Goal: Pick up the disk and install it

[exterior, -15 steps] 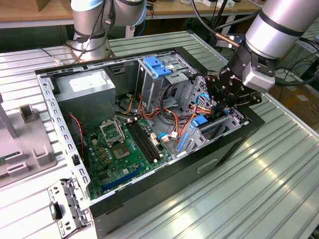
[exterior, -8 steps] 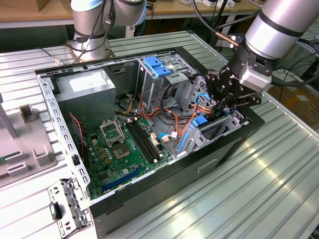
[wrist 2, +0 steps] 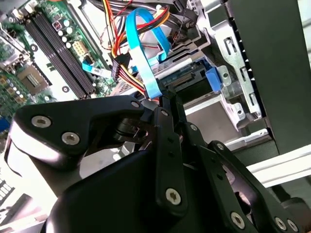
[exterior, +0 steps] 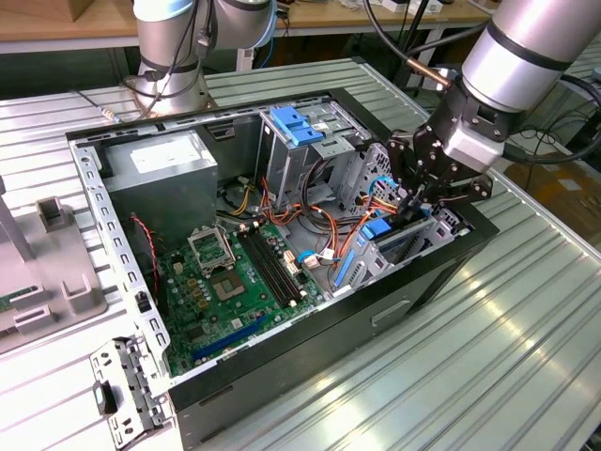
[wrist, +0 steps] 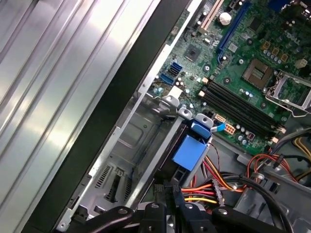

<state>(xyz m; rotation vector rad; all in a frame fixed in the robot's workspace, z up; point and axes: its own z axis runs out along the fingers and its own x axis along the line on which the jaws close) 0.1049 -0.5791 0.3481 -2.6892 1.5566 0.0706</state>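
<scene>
The disk (wrist 2: 192, 73) lies slotted into the drive cage (exterior: 371, 258) at the front right corner of the open computer case (exterior: 432, 272). Its blue side rail (wrist 2: 214, 80) and dark connector edge show in the second wrist view. My gripper (exterior: 410, 202) hangs directly over that cage, fingers pointing down. In the second wrist view the gripper (wrist 2: 167, 99) has its fingers pressed together, their tips at the disk's connector end beside a blue flat cable (wrist 2: 146, 58). In the first wrist view the gripper (wrist: 170, 191) sits just behind the cage's blue latch (wrist: 191, 151).
The motherboard (exterior: 230, 282) covers the front left part of the case floor, with a grey power supply box (exterior: 160, 174) at the back and a second cage with a blue latch (exterior: 296, 127). Orange, red and yellow cables (exterior: 343, 235) crowd around the cage. Another arm's base (exterior: 169, 56) stands behind the case.
</scene>
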